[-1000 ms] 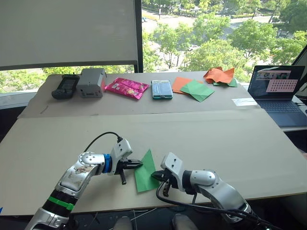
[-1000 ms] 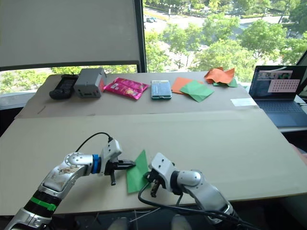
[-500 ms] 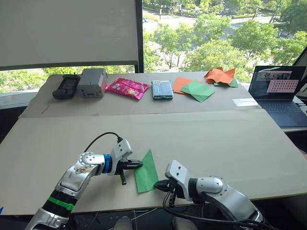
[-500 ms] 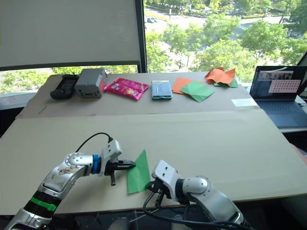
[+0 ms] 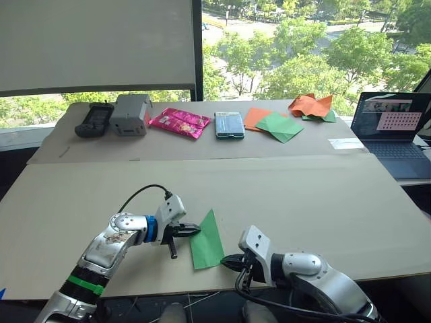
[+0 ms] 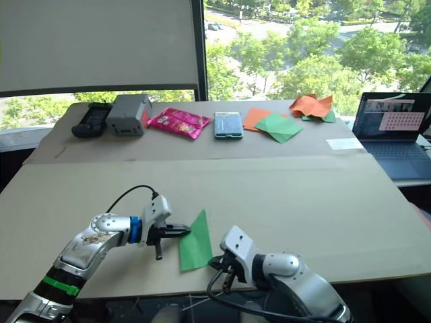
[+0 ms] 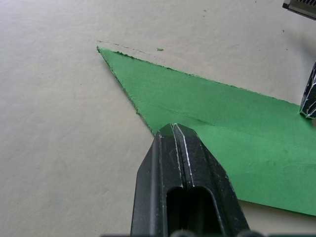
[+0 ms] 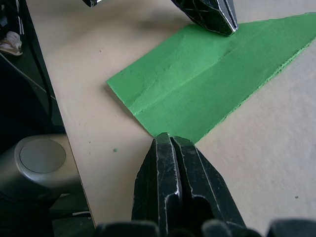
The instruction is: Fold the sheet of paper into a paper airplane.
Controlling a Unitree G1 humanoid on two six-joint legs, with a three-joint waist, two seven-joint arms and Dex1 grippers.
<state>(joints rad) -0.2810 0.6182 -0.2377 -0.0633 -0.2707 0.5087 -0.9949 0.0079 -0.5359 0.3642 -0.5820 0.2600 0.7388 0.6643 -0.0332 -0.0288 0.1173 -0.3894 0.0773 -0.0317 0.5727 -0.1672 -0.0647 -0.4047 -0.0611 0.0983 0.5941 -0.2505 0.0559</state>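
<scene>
Near the bottom centre of the frame, the sheet of paper point(image 5: 206, 241), bright green and folded into a four-sided shape, pointed at the far end, with a centre crease, lies flat on the tan table point(image 5: 323, 195) close to its front edge. The right gripper point(image 5: 231, 262), lower right of centre, has its 2 black fingers pressed together with nothing between them, tips at the paper's lower right corner. The left gripper point(image 5: 191, 230), lower left of centre, also has its fingers clenched together, tips resting at the paper's left edge, not pinching it.

Farther back, along the upper part of the frame, a row of things sits on the far table section: a black handheld device point(image 5: 93, 120) at upper left, a grey box point(image 5: 130, 114), a pink packet point(image 5: 178, 122), a flat blue plastic box, flat green-and-orange sheets point(image 5: 273, 124), crumpled orange paper point(image 5: 310, 105), and an open laptop point(image 5: 396, 130) at the right edge
</scene>
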